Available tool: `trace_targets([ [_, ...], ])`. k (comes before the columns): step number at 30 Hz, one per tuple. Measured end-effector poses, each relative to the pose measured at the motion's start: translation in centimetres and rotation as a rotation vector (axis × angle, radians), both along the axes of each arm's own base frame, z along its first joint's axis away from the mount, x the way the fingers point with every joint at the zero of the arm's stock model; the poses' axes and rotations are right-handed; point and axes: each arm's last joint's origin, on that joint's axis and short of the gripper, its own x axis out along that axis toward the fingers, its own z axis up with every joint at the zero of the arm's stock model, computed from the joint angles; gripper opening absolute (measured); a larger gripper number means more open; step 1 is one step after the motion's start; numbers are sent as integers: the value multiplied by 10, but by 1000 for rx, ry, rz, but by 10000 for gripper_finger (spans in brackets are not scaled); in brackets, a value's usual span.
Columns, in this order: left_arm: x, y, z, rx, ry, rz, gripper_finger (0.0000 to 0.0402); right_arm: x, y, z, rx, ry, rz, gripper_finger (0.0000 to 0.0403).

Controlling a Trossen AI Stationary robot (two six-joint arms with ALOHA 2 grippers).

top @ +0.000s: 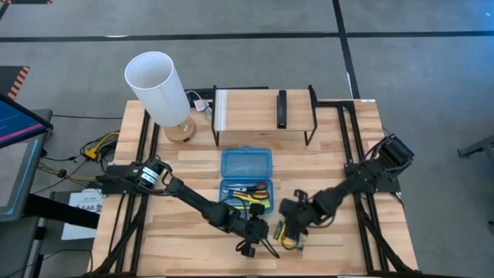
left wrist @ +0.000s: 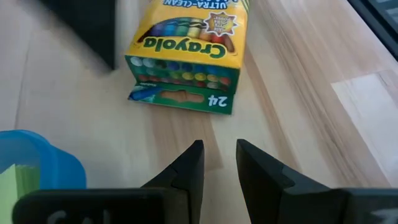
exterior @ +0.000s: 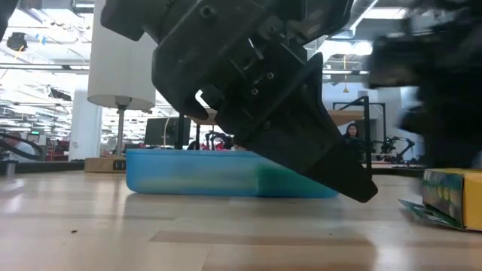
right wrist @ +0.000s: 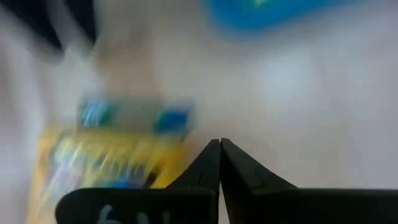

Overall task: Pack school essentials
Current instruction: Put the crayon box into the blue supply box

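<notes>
The green-yellow crayon box lies flat near the table's near edge, its open flap end turned toward my left gripper. The open blue case sits at mid-table and holds red-handled scissors and pencils. My left gripper hovers low just left of the box, fingers slightly open, and fills the foreground of the low view. My right gripper is shut, low over the box's far end, with the crayon box beside its fingers. My right gripper's shut fingers stand right beside the crayon box's edge, coming slanting down from the table's right. The view is blurred, and I cannot tell whether they touch it.
A lamp with a white shade stands at the far left. A black wire rack at the far edge carries a black bar. Bare wood lies to the left of the case, and the table's near edge is close in front of the box.
</notes>
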Motion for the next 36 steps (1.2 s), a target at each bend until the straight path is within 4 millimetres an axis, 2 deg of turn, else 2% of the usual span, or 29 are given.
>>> trace_targets([
  [6,-2,-3,0,2,4,-6,82,24,-6,9,91,-133,90,26],
  [10,-3,-4,-1,0,8,-7,82,20,-10,27,59,-84,72,26],
  [18,-3,-6,-1,4,6,-14,82,-32,11,62,38,-44,-2,26],
  [22,-2,-6,1,-1,-11,-12,82,-55,33,58,77,16,-6,26],
  [27,2,-8,6,-19,-77,-21,82,-69,57,37,105,104,-9,26],
  [30,4,-8,8,-20,-108,-30,81,-68,63,23,87,134,-19,26],
  [36,4,-6,8,-18,-101,-25,81,-48,61,3,94,135,2,26],
])
